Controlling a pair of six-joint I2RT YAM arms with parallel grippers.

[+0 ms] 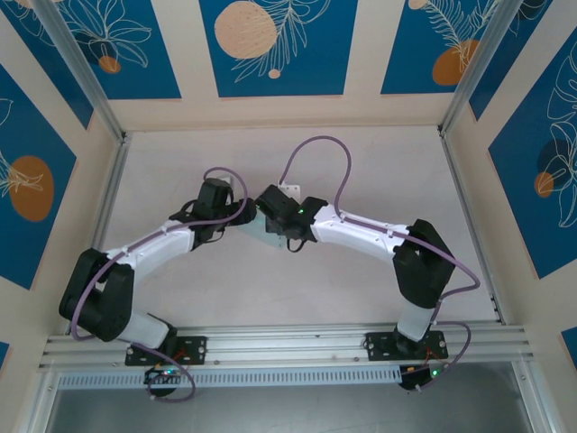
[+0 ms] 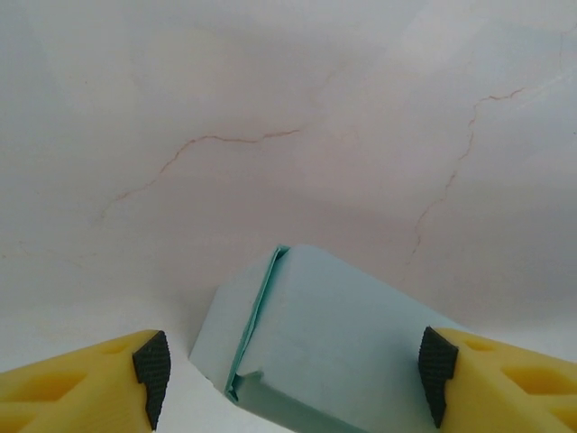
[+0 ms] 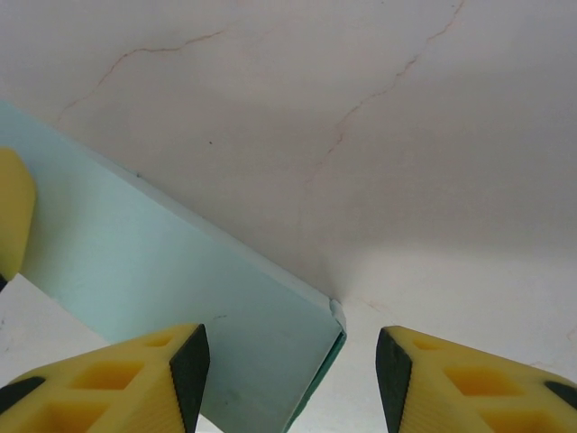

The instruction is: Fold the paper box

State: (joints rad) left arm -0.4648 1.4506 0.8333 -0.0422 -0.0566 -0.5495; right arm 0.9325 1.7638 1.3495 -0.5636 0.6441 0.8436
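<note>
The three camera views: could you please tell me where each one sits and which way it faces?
Top external: fixed above and behind the arms, looking down at the table; both arms and their bases show, converging on the paper box.
Left wrist: on the left wrist, facing along the open left gripper toward the box's end.
Right wrist: on the right wrist, facing along the open right gripper toward the box's corner.
Shared: both wrist views see the same box above the table.
</note>
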